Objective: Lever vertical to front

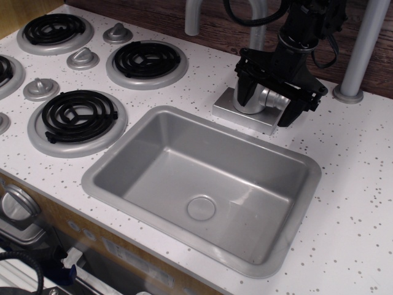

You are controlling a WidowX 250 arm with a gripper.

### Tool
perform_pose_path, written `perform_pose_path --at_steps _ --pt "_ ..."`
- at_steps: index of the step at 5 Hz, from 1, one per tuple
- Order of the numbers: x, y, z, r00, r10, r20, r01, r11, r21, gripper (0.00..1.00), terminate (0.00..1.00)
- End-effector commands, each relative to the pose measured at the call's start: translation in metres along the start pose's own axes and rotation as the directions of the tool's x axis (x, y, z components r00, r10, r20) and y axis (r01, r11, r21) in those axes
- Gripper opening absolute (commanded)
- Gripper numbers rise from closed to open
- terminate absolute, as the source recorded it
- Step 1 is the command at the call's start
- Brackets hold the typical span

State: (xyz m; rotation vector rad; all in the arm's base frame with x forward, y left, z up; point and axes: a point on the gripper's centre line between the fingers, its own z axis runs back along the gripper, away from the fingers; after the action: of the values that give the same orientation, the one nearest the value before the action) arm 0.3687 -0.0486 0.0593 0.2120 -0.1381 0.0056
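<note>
The faucet's cylindrical body (255,98) stands on a square silver base (236,114) behind the sink. A round silver stub (277,101) projects from it toward the front right. The slim lever rod itself is hidden behind my black gripper (270,99). The gripper hangs down over the faucet body, its two fingers spread wide. One finger (245,86) is in front of the body, the other (295,109) on the right of the stub. The jaws straddle the stub, and I cannot tell whether they touch it or the body.
The grey sink basin (110,166) lies in front of the faucet. The curved spout pipe (194,17) rises behind. A grey post (362,49) stands at the right. Black stove burners (77,117) and silver knobs (83,58) are at the left.
</note>
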Motion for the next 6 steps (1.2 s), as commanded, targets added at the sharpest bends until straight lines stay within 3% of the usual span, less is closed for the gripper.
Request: perform_pose_path --at_steps 1,3,6 --pt "0.0 0.0 0.0 1.0 0.0 0.0 0.0 1.0 0.0 1.0 0.0" --pt "0.017 0.001 0.011 0.988 -0.083 0.13 0.077 0.996 0.045 1.0 0.0" --pt "0.047 -0.007 0.023 0.969 -0.173 0.177 0.161 0.984 0.077 1.0 0.0"
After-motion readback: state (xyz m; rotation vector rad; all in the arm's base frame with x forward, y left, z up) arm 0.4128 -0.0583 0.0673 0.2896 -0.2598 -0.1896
